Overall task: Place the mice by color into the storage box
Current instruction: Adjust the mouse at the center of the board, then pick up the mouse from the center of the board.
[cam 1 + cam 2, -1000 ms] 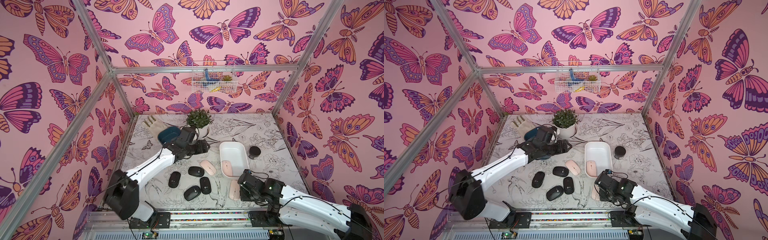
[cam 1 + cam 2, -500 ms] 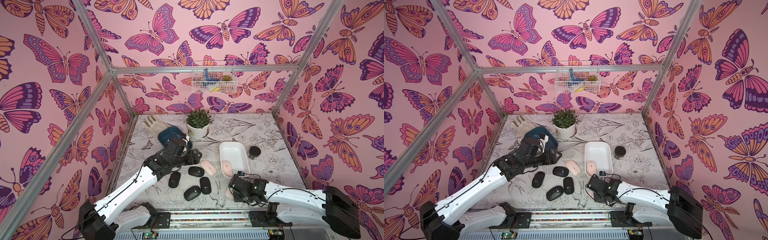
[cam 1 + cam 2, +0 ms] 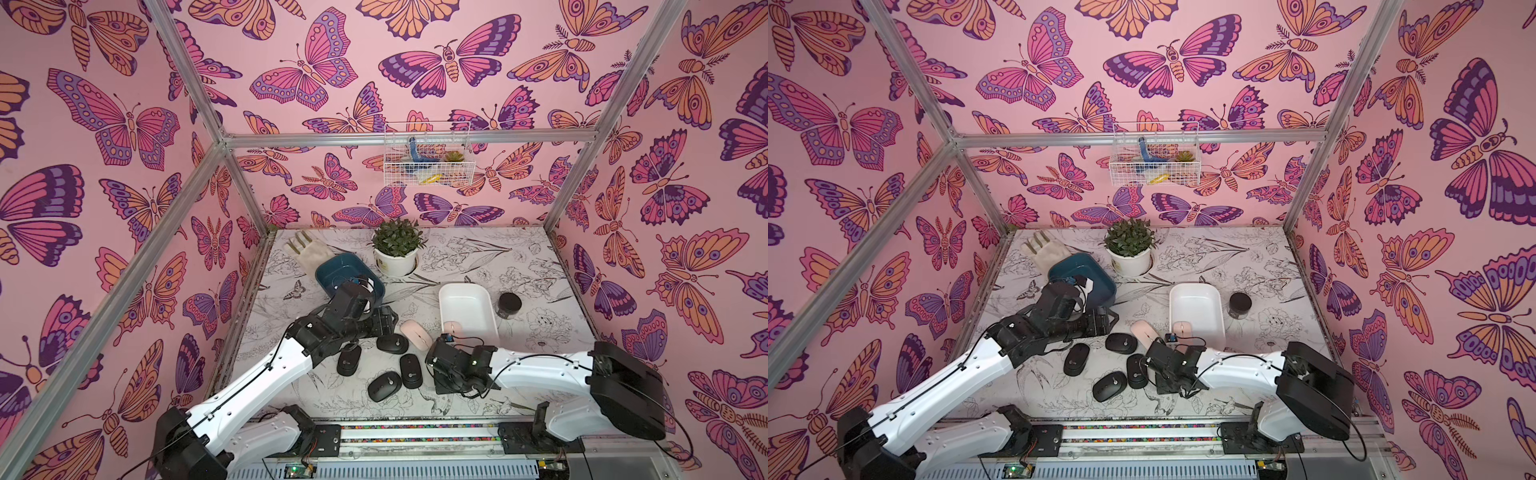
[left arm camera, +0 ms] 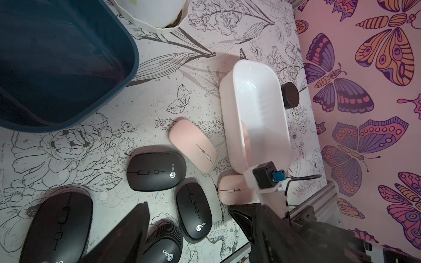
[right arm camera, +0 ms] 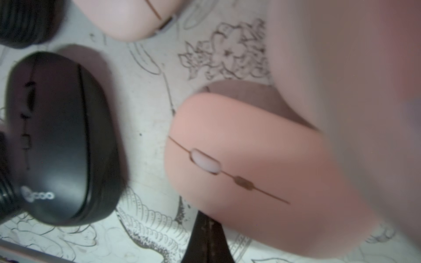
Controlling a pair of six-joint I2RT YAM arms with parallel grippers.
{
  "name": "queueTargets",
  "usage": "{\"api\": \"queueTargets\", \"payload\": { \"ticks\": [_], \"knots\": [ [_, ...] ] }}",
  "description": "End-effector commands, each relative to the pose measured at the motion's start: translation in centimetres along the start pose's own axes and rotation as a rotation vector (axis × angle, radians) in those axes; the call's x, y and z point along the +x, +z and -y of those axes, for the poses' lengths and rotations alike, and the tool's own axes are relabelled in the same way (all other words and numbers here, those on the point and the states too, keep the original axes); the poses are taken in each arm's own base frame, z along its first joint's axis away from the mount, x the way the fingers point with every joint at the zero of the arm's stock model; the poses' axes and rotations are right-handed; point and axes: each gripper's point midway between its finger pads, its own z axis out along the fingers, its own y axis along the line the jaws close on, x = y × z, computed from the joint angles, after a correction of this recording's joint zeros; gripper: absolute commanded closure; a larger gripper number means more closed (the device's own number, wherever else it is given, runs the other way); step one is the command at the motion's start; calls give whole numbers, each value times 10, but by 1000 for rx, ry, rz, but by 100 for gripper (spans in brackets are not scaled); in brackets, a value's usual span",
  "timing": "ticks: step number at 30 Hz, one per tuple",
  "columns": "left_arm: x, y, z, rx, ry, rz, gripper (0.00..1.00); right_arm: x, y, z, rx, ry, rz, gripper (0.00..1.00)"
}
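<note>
Several black mice (image 3: 392,344) lie in a cluster at the table's front middle, with a pale pink mouse (image 3: 415,334) beside them. Another pink mouse (image 3: 451,328) lies inside the white storage box (image 3: 467,297). A third pink mouse (image 5: 250,159) sits on the table under my right gripper (image 3: 445,383), whose shut fingers (image 5: 207,239) touch its near edge without holding it. My left gripper (image 3: 386,325) hangs open above the black mice (image 4: 157,172), between them and the empty blue storage box (image 3: 332,270).
A small black jar (image 3: 509,305) stands right of the white box. A potted plant (image 3: 397,249) and a pale glove (image 3: 305,251) are at the back, near the blue box. A wire basket (image 3: 428,162) hangs on the rear wall.
My left arm has drawn back from the blue box and moved over the black mice. My right gripper has slid left along the table front to the pink mouse, staying shut.
</note>
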Motion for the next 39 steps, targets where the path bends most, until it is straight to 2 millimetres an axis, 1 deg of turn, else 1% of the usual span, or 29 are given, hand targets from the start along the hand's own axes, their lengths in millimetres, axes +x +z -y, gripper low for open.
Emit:
{"api": "queueTargets", "payload": {
  "ticks": [1,5,7,9,11,13,14,16,18,20,21,22,23,24,25,26,28,30,31,33,35,39],
  "knots": [
    [9,1,-12,-38,-7,-11,21,-15,-2,-20,-4,-76,13,98],
    [11,3,-17,-58,-6,-8,21,-29,4,-17,41,-92,9,97],
    [12,4,-20,-69,-4,-10,21,-36,5,-10,58,-90,11,97],
    [12,5,-21,-74,-3,-12,21,-41,5,-2,76,-88,13,98],
    [12,6,-22,-78,-2,-13,21,-45,2,0,72,-92,17,98],
    [13,7,-23,-80,-3,-16,21,-47,-3,-11,17,-115,25,96],
    [13,7,-23,-82,-3,-15,21,-49,-13,-24,-53,-127,48,95],
    [12,4,-23,-79,-2,-6,21,-47,-27,-33,-116,-138,78,92],
    [12,3,-24,-79,-3,2,21,-42,-36,-30,-144,-124,84,89],
    [12,2,-23,-75,-4,3,21,-34,-42,-13,-124,-95,90,87],
    [12,2,-22,-73,-5,0,21,-31,-44,-2,-95,-78,95,85],
    [13,2,-22,-69,-5,-4,21,-27,-45,15,-47,-53,98,82],
    [14,2,-21,-65,-6,-8,20,-22,-45,29,-15,-40,95,74],
    [15,2,-21,-62,-9,-11,20,-18,-46,39,0,-32,92,64],
    [15,2,-21,-59,-11,-12,18,-14,-46,48,9,-30,94,52],
    [16,2,-20,-55,-12,-15,17,-11,-46,54,17,-30,102,43],
    [16,1,-19,-50,-13,-13,16,-6,-47,66,39,-27,114,30],
    [16,-1,-19,-46,-16,-9,16,-3,-48,80,82,-17,128,20],
    [16,-2,-19,-45,-16,-6,16,-2,-48,85,91,-14,137,16],
    [15,-3,-20,-45,-17,2,16,-3,-47,88,91,-16,155,11],
    [16,-3,-21,-47,-17,1,15,-5,-44,92,91,-22,165,8],
    [20,-1,-23,-51,-19,-10,15,-8,-38,82,29,-60,165,6]
  ]
}}
